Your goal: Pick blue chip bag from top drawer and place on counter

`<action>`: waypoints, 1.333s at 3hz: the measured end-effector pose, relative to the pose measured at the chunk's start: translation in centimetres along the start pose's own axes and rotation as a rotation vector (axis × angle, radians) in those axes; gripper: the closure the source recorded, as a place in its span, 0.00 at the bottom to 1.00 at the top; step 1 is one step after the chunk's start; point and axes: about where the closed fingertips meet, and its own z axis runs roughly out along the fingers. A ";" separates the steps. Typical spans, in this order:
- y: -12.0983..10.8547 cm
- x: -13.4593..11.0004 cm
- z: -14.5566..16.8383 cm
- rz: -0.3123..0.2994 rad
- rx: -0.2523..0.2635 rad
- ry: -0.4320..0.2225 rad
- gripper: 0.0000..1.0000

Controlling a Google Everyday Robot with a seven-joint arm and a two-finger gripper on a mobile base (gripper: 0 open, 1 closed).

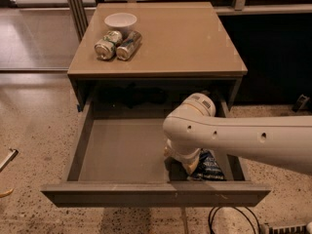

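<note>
We see the blue chip bag lying on the floor of the top drawer, tucked into its front right corner. The pincer is down inside the drawer, right against the bag's left edge. The arm's bulky wrist hides it, but it is about half open and closing; we cannot tell whether it has hold of the bag. We judge the grasp to be the step in hand. Next it needs a firm grip, a lift clear of the drawer front, then a carry to the counter, away from the two drink cans and the white bowl.
</note>
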 end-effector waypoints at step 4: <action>-1.1 -1.4 -11.4 0.113 0.357 0.136 1.00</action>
